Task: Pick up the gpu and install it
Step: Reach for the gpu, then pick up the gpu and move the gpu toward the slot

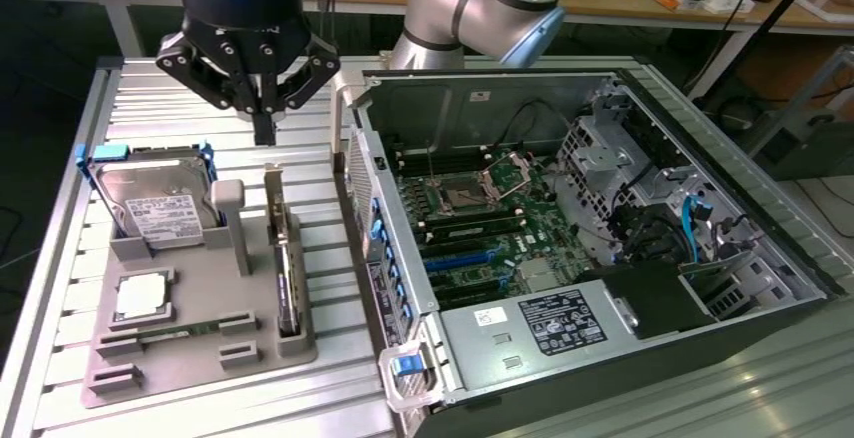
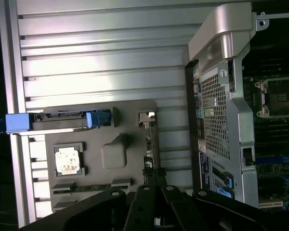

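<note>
The gpu (image 1: 284,276) stands on its long edge in a slot of the grey holder tray (image 1: 200,358), its silver bracket (image 1: 274,186) pointing up at the far end. My gripper (image 1: 264,134) hangs above that bracket end, a short gap clear of it, fingers pressed together and holding nothing. In the wrist view the gpu (image 2: 148,155) appears as a thin dark strip running down the tray (image 2: 130,144), with my gripper (image 2: 154,188) just over its near end.
On the same tray stand a silver hard drive (image 1: 160,210) in blue rails, a small square chip (image 1: 142,298) and a memory stick (image 1: 171,334). The open computer case (image 1: 574,228) lies at the exterior view's right, motherboard (image 1: 487,228) exposed. Ribbed metal table (image 1: 160,88) beneath.
</note>
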Robot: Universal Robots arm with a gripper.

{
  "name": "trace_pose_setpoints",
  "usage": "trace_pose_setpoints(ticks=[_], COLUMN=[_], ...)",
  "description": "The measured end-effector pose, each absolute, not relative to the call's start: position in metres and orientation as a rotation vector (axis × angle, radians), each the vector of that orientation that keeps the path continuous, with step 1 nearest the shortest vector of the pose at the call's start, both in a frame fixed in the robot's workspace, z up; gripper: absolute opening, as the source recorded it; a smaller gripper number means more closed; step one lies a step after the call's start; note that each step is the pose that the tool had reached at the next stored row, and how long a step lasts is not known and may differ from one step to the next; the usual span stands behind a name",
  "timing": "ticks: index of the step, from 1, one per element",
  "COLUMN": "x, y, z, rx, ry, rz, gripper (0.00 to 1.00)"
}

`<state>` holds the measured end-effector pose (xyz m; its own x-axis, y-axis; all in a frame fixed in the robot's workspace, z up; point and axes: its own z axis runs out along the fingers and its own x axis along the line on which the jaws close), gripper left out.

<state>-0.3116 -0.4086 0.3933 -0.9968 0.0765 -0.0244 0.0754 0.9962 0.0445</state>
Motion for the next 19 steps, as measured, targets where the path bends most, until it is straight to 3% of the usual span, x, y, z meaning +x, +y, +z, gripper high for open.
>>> trace_pose_setpoints(ticks=[19], x=[-0.3168], y=[-0.4111], z=[0.3933], rx=[0.118], ry=[3.113], rz=[0.068], gripper=[0.11])
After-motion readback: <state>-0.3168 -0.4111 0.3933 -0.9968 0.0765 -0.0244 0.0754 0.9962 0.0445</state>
